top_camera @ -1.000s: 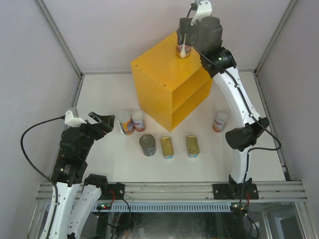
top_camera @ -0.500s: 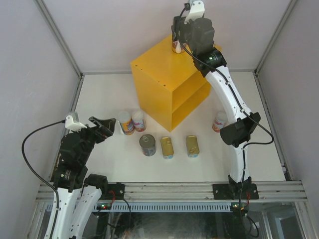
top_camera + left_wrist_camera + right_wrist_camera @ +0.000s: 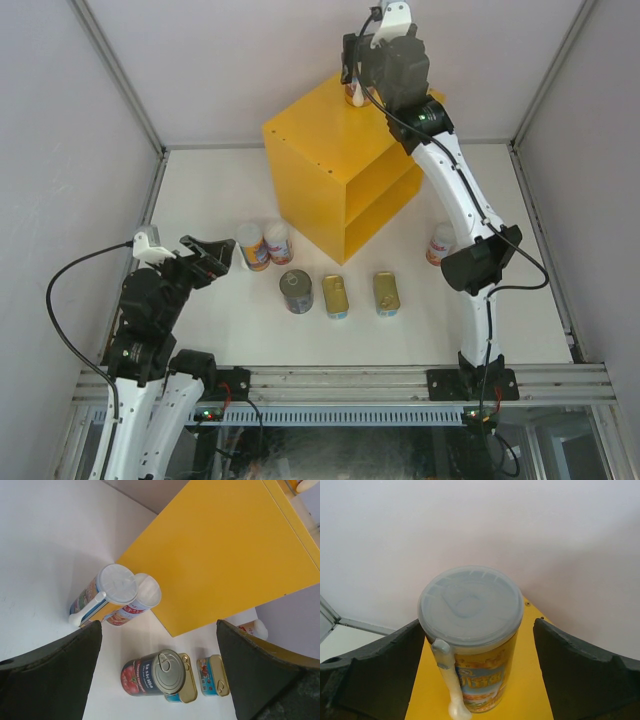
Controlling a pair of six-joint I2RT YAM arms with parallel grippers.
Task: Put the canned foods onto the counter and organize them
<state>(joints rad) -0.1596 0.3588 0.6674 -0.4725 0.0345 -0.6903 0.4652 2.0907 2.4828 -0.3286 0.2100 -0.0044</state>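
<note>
Noted right end effector point(image 3: 477, 680) spread astride tall can point(image 3: 470, 612), 12 o'clock corner of counter point(image 3: 330, 150); could knock it off when retreating

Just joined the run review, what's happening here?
The right gripper is open around a tall orange-labelled can that stands on top of the yellow counter, at its far corner. It is not gripping the can. The left gripper, open and empty, hovers near two tall cans on the table. A round tin, two flat gold-topped tins and another tall can are also on the table.
</note>
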